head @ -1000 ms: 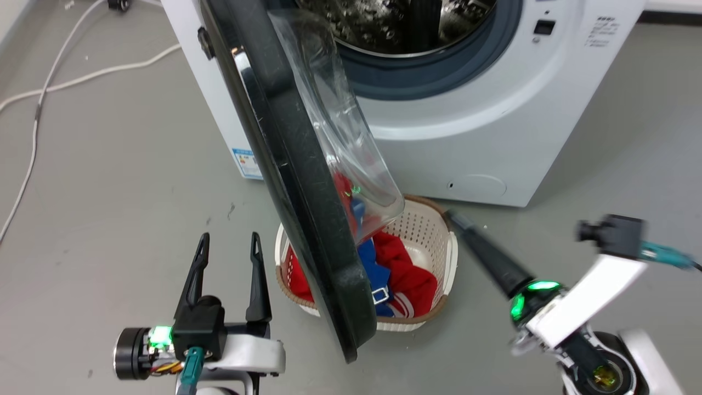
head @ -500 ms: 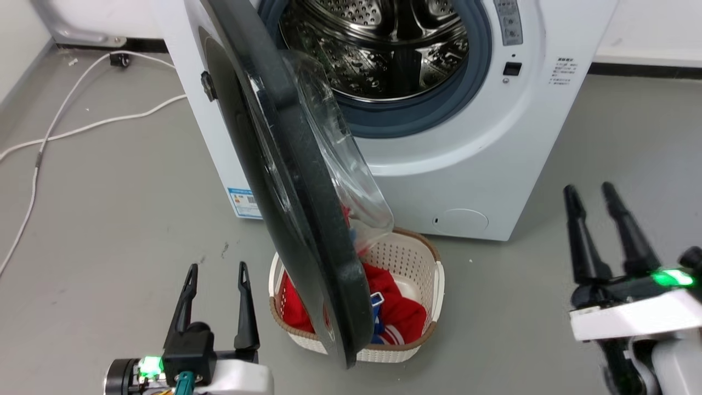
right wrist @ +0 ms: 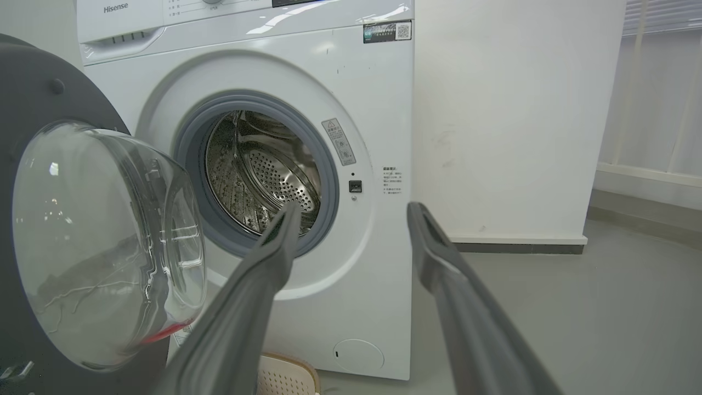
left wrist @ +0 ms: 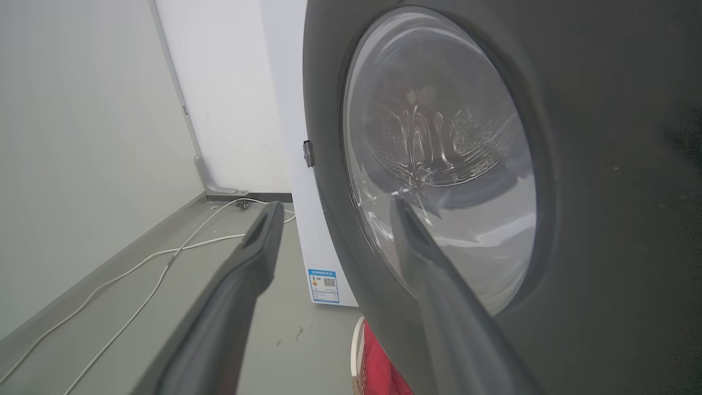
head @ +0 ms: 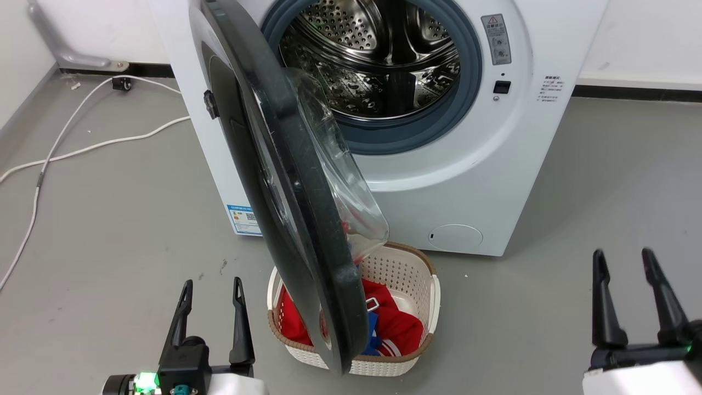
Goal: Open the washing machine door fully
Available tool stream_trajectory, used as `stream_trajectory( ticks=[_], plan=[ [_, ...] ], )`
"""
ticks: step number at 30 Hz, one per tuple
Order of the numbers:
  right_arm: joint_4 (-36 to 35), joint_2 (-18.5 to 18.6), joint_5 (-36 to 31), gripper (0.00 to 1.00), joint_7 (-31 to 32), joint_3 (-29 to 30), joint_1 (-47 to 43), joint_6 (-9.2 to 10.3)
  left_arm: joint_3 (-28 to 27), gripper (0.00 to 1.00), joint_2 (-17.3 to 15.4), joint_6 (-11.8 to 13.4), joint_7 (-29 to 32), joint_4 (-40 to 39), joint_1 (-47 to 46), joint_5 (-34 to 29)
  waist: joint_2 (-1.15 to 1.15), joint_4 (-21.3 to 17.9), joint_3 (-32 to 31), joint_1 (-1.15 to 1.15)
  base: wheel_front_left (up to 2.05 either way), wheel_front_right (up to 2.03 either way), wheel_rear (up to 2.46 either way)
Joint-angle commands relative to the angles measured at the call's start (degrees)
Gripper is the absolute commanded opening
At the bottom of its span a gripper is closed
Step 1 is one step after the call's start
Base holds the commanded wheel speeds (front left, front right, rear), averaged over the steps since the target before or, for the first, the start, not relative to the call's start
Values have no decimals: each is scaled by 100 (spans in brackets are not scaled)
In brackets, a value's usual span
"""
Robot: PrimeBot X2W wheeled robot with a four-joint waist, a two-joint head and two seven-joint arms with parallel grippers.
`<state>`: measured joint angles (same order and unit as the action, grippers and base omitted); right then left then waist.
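The white washing machine [head: 493, 181] stands ahead, its steel drum [head: 378, 60] exposed. Its round black washing machine door [head: 285, 186] hangs swung out on the left hinge, edge-on toward me, the clear glass bowl [head: 340, 175] bulging to the right. My left gripper [head: 211, 288] is open at the lower left, short of the door's outer face and apart from it. The left wrist view looks at that door [left wrist: 603, 192] face from close by, between open fingers [left wrist: 258, 241]. My right gripper [head: 622, 258] is open at the lower right, holding nothing; its wrist view shows the machine [right wrist: 378, 307] and door's glass [right wrist: 104, 241].
A white laundry basket [head: 417, 274] with red and blue clothes sits on the grey floor under the door's lower edge. White cables [head: 66, 131] trail across the floor at the left. A wall [right wrist: 515, 109] stands right of the machine.
The head camera has tilted up, showing more of the drum. My right arm swung from reaching toward the basket to an upright, open pose at the lower right. The door's angle looks unchanged.
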<state>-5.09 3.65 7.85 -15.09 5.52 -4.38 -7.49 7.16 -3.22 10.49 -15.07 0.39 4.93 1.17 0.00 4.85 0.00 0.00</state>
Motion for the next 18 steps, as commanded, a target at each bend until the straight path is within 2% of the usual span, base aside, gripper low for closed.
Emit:
stream_trajectory(
  ticks=[1,5,18],
  plan=[
    [3,-50,-131,100,-9,-6,-191,-1,-17,100,-9,-13,-16,-15,67,-29,0,-13,-9,0,0,0,0],
    [-20,-78,-279,100,-10,-5,-431,0,-26,100,-5,-26,-16,-14,83,-27,0,-42,-22,0,0,0,0],
    [25,-85,32,100,-10,-6,-686,-1,-67,100,5,-60,-16,18,165,14,0,-118,-61,0,0,0,0]
  ],
)
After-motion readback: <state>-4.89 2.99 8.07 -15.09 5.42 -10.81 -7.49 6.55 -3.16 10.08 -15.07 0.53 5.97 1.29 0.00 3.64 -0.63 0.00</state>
